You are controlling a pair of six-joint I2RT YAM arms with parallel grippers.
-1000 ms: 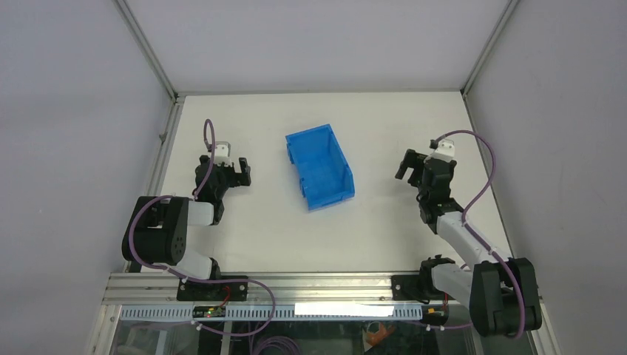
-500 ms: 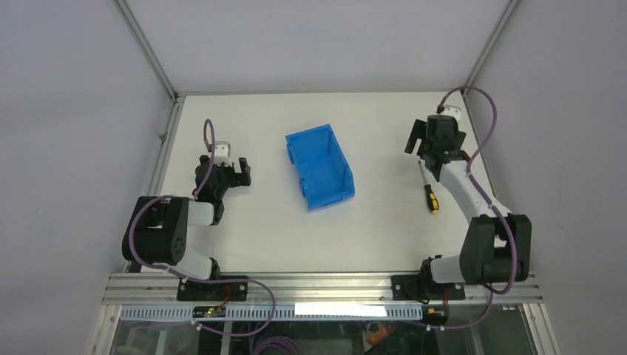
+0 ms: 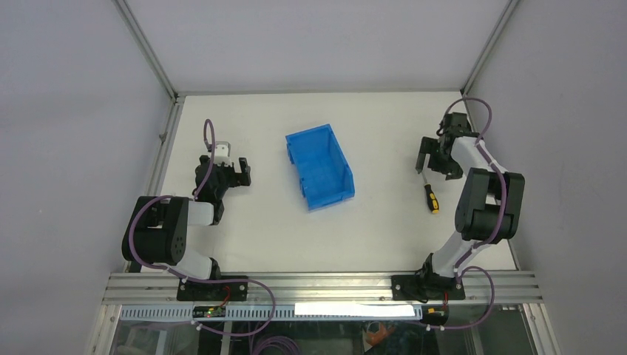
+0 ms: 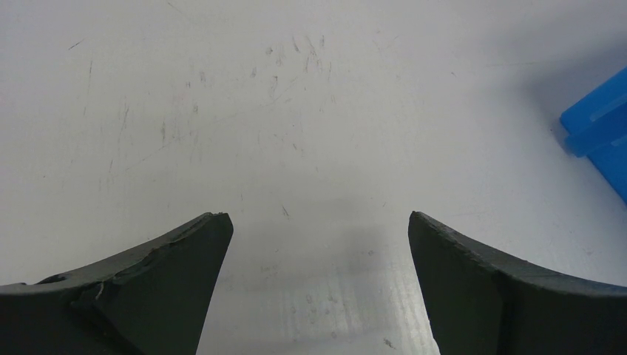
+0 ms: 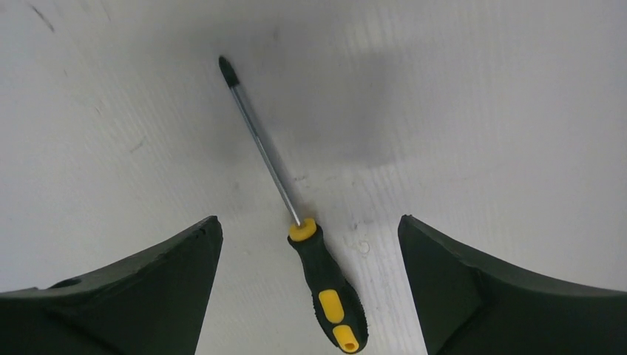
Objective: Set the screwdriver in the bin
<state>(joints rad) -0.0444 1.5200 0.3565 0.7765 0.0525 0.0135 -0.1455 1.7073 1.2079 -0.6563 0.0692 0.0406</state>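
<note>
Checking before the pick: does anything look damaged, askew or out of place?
The bin sits upright but skewed to the table edges; the screwdriver lies flat outside it; one pad of the left pincer looks chipped.

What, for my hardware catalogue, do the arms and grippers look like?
The left arm and right arm have bulky black joints and white links, each trailed by a looping purple cable. The left gripper and right gripper carry two dark, matte, curved fingers tapering to blunt tips.
</note>
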